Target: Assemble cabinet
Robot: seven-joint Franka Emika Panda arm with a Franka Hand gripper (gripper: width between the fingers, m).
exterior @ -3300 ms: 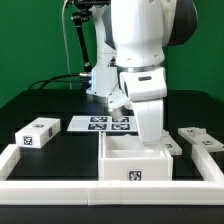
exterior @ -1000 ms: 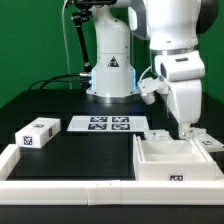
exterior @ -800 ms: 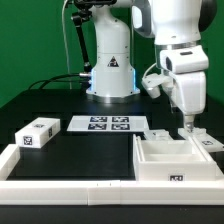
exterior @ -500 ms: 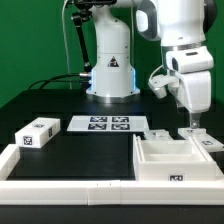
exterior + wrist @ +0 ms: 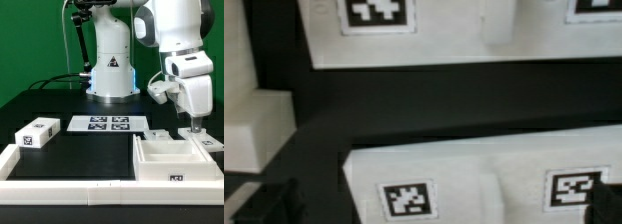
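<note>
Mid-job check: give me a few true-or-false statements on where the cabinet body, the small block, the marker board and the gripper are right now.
1. The cabinet body sits at the exterior view's right, by the border rail. True.
2. The gripper holds the small block. False: the block lies alone at the exterior view's left, far from the gripper.
3. The marker board lies flat before the robot base. True.
4. The gripper hangs over the marker board. False: it hangs just behind the cabinet body, at the exterior view's right.

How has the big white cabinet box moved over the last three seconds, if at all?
Yes. The cabinet box shifted toward the exterior view's right: it was in front of the marker board, and now it lies mostly past the board's right end.
</note>
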